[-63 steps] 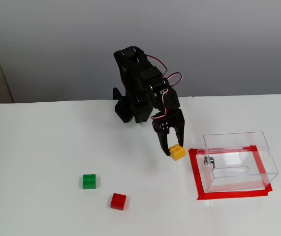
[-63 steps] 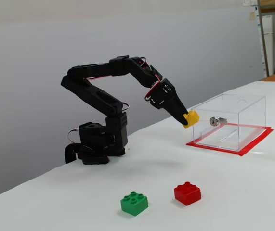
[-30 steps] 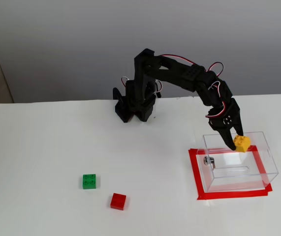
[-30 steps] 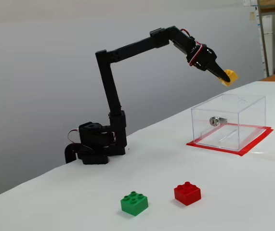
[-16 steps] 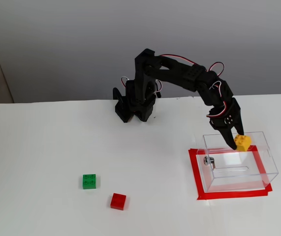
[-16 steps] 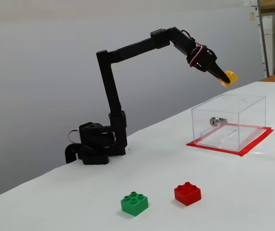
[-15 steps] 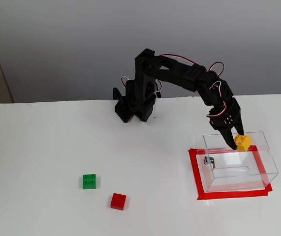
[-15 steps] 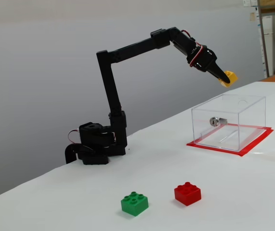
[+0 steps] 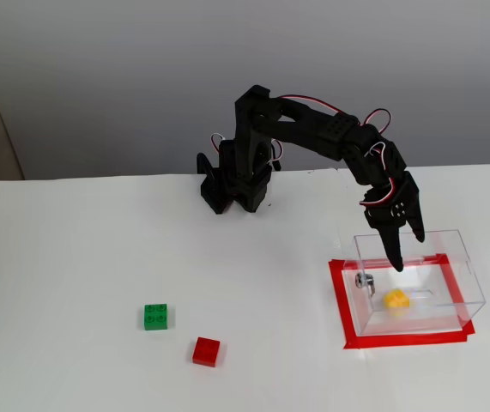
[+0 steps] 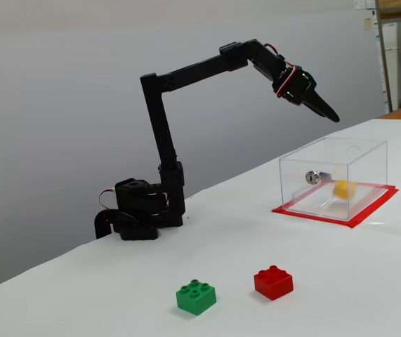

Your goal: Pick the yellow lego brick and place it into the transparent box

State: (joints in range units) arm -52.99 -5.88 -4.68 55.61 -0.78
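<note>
The yellow brick (image 9: 396, 299) is seen mid-bounce inside the clear box (image 9: 468, 273) under the spread claw (image 9: 406, 249), so it could be kicked out.

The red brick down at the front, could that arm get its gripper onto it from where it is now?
Probably yes: the gripper is open and empty, and the red brick sits alone on open table.

Yellow lego brick (image 9: 396, 300) no longer betw. the jaws: half a sec ago it was clamped above the transparent box (image 9: 468, 276), now it's inside the box, blurred, near the bottom. Gripper (image 9: 407, 249) has spread apart, empty, same spot over the box.
</note>
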